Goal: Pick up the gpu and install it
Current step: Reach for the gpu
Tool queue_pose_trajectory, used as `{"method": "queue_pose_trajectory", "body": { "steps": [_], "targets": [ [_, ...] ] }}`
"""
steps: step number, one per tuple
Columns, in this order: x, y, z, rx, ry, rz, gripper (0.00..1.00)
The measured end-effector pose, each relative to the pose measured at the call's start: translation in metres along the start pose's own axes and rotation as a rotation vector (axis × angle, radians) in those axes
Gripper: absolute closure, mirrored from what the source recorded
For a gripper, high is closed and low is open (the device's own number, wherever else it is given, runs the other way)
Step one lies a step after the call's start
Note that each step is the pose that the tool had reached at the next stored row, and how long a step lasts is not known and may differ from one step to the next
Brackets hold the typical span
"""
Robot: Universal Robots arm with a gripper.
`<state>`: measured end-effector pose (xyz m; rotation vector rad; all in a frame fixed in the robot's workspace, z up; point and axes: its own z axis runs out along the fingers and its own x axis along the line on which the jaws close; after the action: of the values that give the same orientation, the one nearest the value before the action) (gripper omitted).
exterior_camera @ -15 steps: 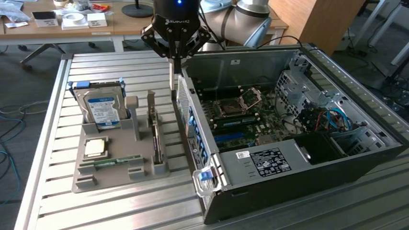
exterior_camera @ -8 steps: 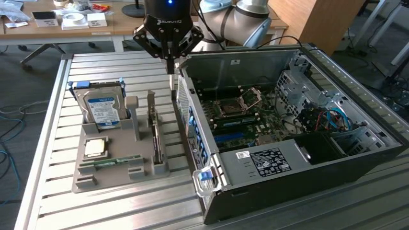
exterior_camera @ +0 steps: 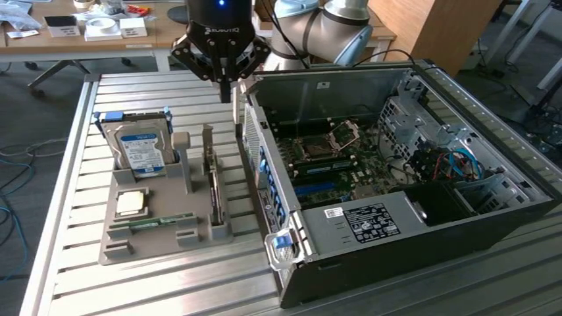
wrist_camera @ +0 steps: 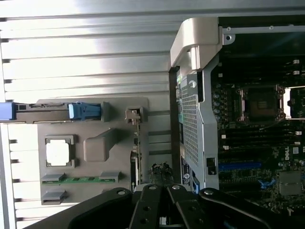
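- My gripper [exterior_camera: 226,92] [wrist_camera: 162,177] hangs in the upper centre of the exterior view. Its fingers are pinched fully together and it holds nothing.
- It sits above the gap between the grey fixture tray [exterior_camera: 118,247] [wrist_camera: 119,157] and the near wall of the open computer case [exterior_camera: 395,257] [wrist_camera: 195,43], clear of both.
- There is one gpu [exterior_camera: 212,178] [wrist_camera: 137,148], a thin dark card standing on edge in a slot along the tray's side nearest the case. It is left of centre in the exterior view, below my fingertips and not touched by them.
- There is one hard drive [exterior_camera: 141,150] [wrist_camera: 45,112] with a blue-white label, upright at the tray's far end. It has two blue clips on its carrier (one at each upper corner).
- One processor chip [exterior_camera: 131,203] [wrist_camera: 58,153] lies flat in its pocket in front of the drive.
- One green memory stick [exterior_camera: 162,220] [wrist_camera: 78,180] stands on its long edge near the tray's front edge.
- The one case lies on its side, at the exterior view's right, with its panel off. Its motherboard [exterior_camera: 338,164] [wrist_camera: 257,143] is exposed, with one empty processor socket [exterior_camera: 332,141] [wrist_camera: 261,102].
- The tray and case rest on a slatted metal table [exterior_camera: 158,289] [wrist_camera: 86,62].
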<state>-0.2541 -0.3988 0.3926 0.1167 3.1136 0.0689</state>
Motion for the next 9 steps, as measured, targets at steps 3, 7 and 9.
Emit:
{"method": "queue_pose_trajectory", "body": {
  "steps": [3, 7, 9],
  "targets": [
    [0.0014, -0.0001, 0.0000, -0.0001, 0.0000, 0.000, 0.89],
    [0.0015, -0.0001, -0.0001, 0.0000, 0.0001, 0.000, 0.89],
    [0.0015, -0.0001, -0.0001, 0.0000, 0.0000, 0.000, 0.89]
  ]
}}
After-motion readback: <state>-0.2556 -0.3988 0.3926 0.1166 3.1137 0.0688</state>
